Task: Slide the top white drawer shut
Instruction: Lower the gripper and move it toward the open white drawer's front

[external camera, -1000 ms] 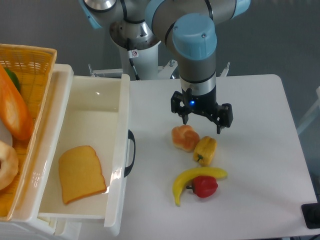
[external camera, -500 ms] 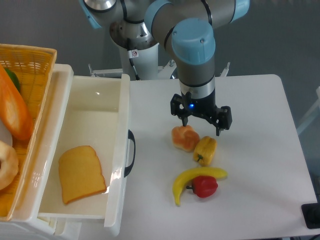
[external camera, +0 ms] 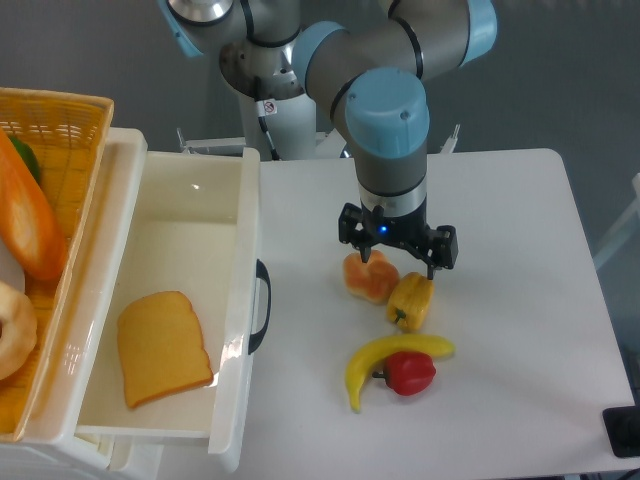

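Camera view: we see the top white drawer [external camera: 240, 300] pulled out at the left of the white worktop [external camera: 500, 300], its black handle [external camera: 262, 305] facing the middle. A slice of bread [external camera: 162, 347] lies inside it, and a yellow basket [external camera: 50, 130] sits further left. The gripper [external camera: 397, 262] hangs with its fingers apart, empty, just above a bun [external camera: 368, 277] and a yellow pepper [external camera: 411, 301]. Nearer us lie a banana [external camera: 385, 358] and a red pepper [external camera: 409, 372], touching.
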Action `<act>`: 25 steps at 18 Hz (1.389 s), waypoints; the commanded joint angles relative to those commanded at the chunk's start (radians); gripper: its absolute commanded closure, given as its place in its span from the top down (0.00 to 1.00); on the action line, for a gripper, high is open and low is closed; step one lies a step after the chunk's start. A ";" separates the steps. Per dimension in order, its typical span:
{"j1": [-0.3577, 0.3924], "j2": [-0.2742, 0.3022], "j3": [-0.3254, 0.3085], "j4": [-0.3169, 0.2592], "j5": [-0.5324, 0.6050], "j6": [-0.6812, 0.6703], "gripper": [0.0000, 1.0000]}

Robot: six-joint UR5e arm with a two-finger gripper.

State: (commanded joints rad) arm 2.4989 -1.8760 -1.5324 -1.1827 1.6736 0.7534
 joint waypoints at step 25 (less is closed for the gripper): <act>-0.041 -0.143 0.003 -0.009 -0.327 -0.226 1.00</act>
State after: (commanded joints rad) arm 2.4574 -2.0187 -1.5294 -1.1919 1.3469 0.5277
